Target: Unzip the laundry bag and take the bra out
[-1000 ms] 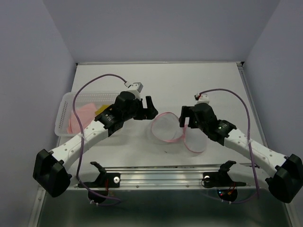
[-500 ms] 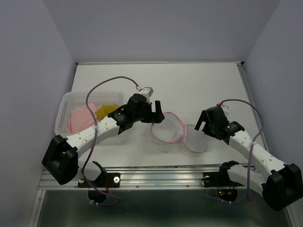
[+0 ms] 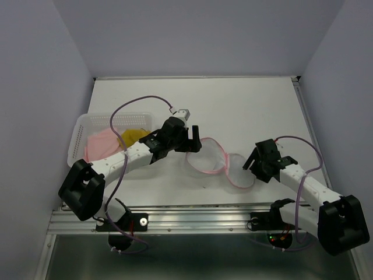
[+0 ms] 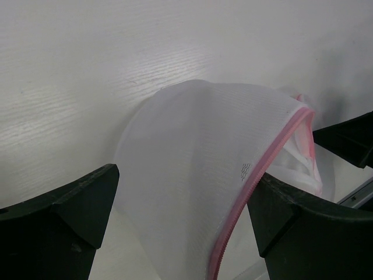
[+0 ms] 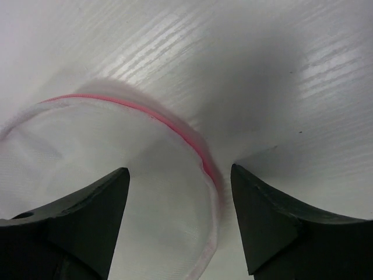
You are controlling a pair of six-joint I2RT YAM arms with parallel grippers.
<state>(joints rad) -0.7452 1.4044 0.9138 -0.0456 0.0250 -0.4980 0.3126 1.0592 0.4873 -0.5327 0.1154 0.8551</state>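
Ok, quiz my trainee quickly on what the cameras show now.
1. True or false: the laundry bag lies inside the white basket.
2. Which grippers are open? A: left gripper only. B: right gripper only. C: both.
3. What colour is the bag's zipper trim?
Key: 1 false; 2 C; 3 pink.

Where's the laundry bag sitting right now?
In the top view, the laundry bag lies opened out near the middle of the table, between the left gripper and the right gripper, to the right of the white basket.
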